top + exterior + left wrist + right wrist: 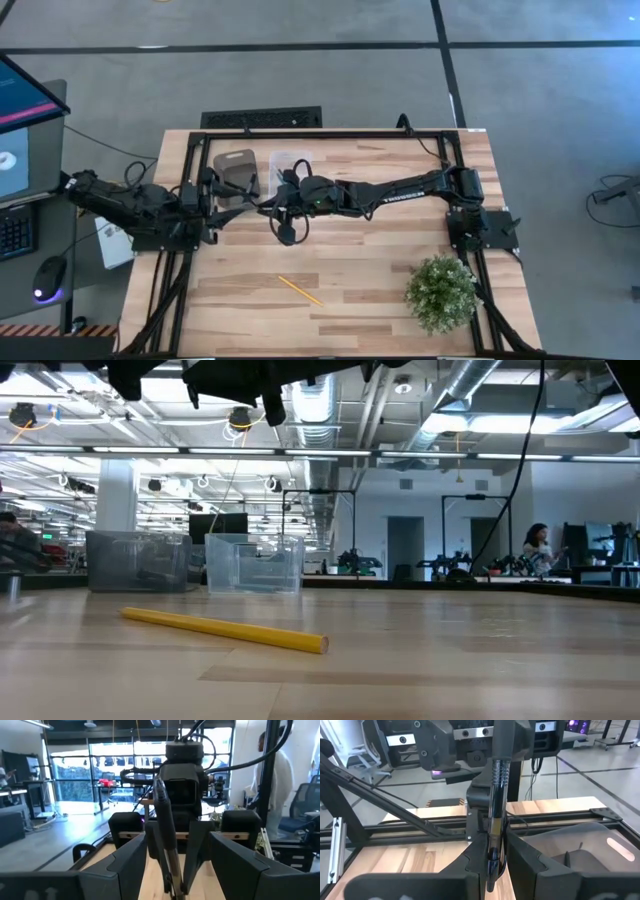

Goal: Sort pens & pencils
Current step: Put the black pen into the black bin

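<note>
You see a table (350, 285) of pale, matt wood planks; a smooth yellow pencil (222, 628); two clear plastic bins (252, 563); a glossy black pen (496, 815) with a ribbed metallic grip; matt dark gripper fingers (530, 865)

The high view looks straight down from well above, taking in the whole pale wooden slatted table (340, 270) and both arms. The low view sits at tabletop height, close to the slim yellow pencil (224, 630), facing level toward two clear plastic bins (195, 563) — all shared with the overhead. Each wrist view looks forward along its own fingers, close to the opposite arm.
</note>
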You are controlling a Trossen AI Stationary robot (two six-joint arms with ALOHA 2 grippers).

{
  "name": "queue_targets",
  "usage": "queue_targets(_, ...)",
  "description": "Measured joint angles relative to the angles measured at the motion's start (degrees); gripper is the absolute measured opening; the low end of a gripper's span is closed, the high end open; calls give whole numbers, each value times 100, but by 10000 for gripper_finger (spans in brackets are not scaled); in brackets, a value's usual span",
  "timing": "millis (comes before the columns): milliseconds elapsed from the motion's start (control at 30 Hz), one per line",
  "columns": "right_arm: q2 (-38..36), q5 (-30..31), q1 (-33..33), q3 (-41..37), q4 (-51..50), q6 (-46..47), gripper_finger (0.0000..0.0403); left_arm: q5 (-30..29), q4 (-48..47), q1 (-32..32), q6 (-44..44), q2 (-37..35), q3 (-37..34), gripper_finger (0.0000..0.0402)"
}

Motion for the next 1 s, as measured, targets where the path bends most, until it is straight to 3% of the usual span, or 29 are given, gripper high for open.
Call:
queue_targets(533, 0, 2, 52, 0, -9, -53, 84, 7, 645, 366, 69, 586, 2, 196)
queue_targets(1000, 0, 28, 46, 0, -48, -39, 84, 23, 732, 363, 269, 567, 0, 80)
